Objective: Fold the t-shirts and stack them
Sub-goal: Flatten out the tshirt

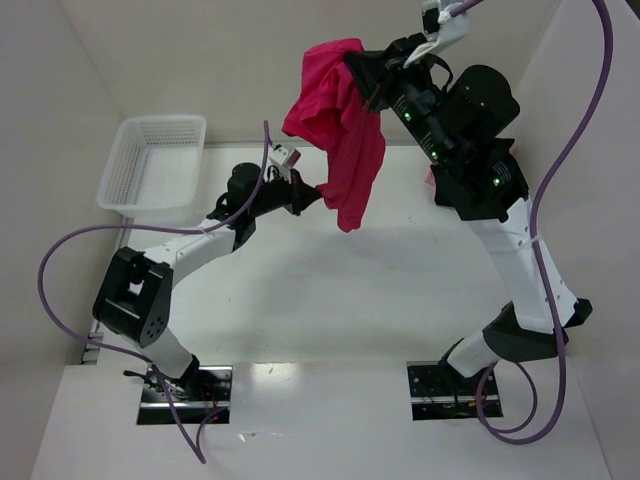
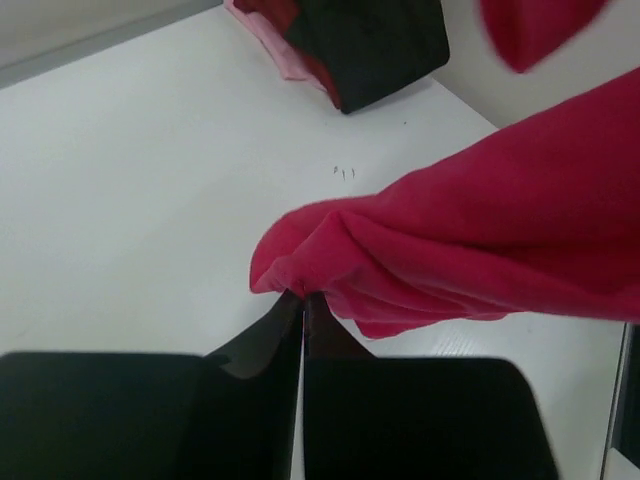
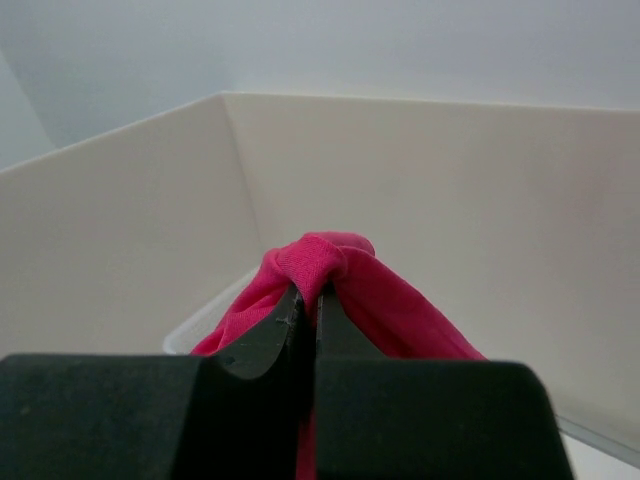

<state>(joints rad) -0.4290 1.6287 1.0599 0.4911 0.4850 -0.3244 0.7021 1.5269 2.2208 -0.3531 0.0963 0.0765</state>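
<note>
A crimson-red t-shirt [image 1: 338,110] hangs bunched in the air above the table's back middle. High up, my right gripper [image 1: 358,75] is shut on the shirt's top fold [image 3: 322,255], its jaws [image 3: 316,292] pinching the cloth. Lower down, my left gripper [image 1: 318,192] is shut on a bottom edge of the same shirt [image 2: 480,240], the cloth gathered at its fingertips [image 2: 303,297]. A black t-shirt [image 2: 375,40] lies folded on the table beyond, with a pink-red edge showing under it; the top view mostly hides it behind the right arm.
A white mesh basket [image 1: 155,160] stands at the back left. White walls close in the table at the back and on both sides. The right arm [image 1: 480,160] rears tall over the table's right side, purple cables looping round both arms.
</note>
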